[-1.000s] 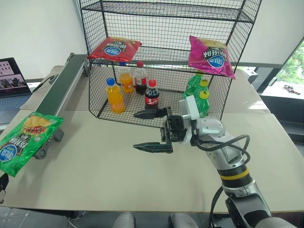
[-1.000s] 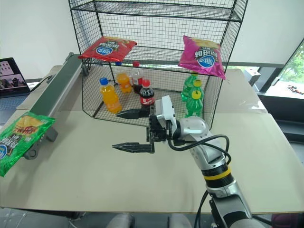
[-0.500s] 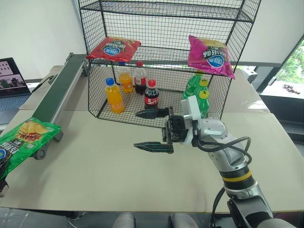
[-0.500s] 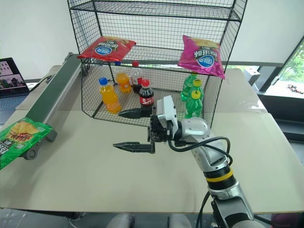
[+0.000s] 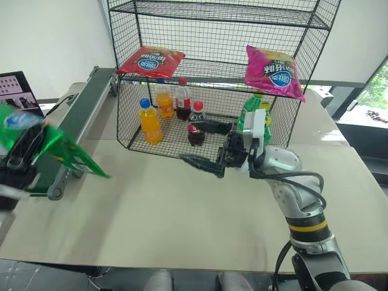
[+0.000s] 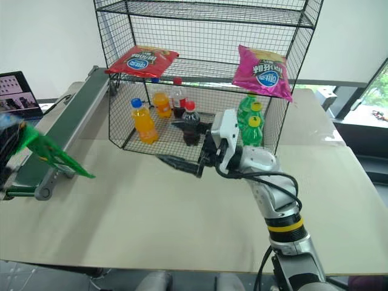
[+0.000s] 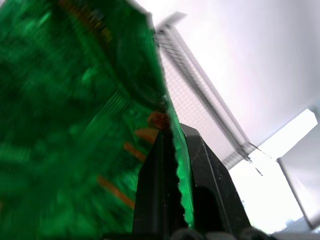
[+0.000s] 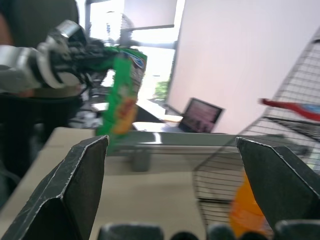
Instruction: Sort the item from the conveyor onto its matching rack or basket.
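Observation:
The item, a glossy green chip bag (image 5: 68,155), hangs in the air above the near end of the conveyor (image 5: 82,118), at the table's left edge. My left gripper (image 5: 24,148) is shut on the bag's upper edge. In the left wrist view the black fingers (image 7: 165,195) pinch the green foil (image 7: 65,100). My right gripper (image 5: 209,145) stands open with nothing between its fingers, just in front of the rack's (image 5: 218,36) bottom shelf. The right wrist view looks between the right gripper's spread fingers (image 8: 80,185) at the bag (image 8: 122,95) and the left gripper (image 8: 75,52).
A red bag (image 5: 150,60) and a magenta bag (image 5: 274,71) lie on the rack's middle shelf. Orange (image 5: 148,121), cola (image 5: 195,124) and green (image 5: 251,109) bottles stand on the shelf below. A laptop (image 5: 18,88) sits at far left. Bare tabletop (image 5: 170,212) lies in front.
My left gripper has shut on the green bag and lifted it up and to the right, off the conveyor's end. My right gripper has turned and moved slightly toward the rack.

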`<action>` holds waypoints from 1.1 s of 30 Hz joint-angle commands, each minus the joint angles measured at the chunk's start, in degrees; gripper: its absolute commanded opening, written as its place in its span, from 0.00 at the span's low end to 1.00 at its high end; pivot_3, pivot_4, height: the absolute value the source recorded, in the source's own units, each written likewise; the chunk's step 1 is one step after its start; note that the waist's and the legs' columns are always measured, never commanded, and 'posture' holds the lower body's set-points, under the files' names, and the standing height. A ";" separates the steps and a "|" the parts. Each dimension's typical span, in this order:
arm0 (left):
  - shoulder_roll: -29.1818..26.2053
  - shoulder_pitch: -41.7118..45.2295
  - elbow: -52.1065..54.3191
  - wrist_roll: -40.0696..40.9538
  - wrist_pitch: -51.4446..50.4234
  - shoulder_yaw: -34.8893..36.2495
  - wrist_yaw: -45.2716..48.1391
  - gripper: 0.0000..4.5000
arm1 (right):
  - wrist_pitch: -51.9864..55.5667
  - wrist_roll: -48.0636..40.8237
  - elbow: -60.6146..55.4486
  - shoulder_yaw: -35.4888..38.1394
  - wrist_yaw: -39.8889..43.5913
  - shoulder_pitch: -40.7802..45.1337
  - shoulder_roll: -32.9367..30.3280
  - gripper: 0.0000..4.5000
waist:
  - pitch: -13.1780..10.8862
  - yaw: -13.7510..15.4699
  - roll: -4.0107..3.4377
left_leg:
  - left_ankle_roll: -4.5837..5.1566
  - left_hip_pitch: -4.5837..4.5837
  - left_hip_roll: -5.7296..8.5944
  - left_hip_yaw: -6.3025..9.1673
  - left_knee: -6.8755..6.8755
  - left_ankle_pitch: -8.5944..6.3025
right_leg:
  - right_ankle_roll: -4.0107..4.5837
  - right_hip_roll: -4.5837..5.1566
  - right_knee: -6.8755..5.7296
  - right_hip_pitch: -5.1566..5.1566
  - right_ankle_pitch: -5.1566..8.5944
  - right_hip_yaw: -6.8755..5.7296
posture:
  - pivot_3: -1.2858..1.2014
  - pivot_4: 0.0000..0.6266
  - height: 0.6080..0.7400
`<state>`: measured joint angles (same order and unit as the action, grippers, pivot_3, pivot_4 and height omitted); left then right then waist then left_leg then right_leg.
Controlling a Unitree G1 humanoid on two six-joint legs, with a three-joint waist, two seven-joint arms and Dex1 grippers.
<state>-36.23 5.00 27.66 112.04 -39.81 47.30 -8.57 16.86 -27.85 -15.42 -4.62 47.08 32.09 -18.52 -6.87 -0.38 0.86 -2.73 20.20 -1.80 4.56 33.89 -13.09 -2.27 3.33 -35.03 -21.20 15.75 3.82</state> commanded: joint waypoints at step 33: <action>33.64 47.42 -36.30 -47.69 11.09 -31.92 7.31 0.01 | 8.04 14.97 -28.35 6.70 -34.82 -12.39 2.17 1.00 | -0.18 -0.29 -0.17 | 0.04 0.10 0.11 0.05 0.05 0.03 | -0.66 -0.11 0.03 0.01 0.24 0.18 | 0.52 0.24 0.98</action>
<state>-2.73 51.67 -13.18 63.26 -27.06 14.72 1.11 25.49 -12.43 -42.51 1.47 12.11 18.48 -16.21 -7.04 -0.66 0.69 -2.70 20.31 -1.68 4.62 33.96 -13.06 -2.96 3.23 -35.00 -21.17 15.98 4.00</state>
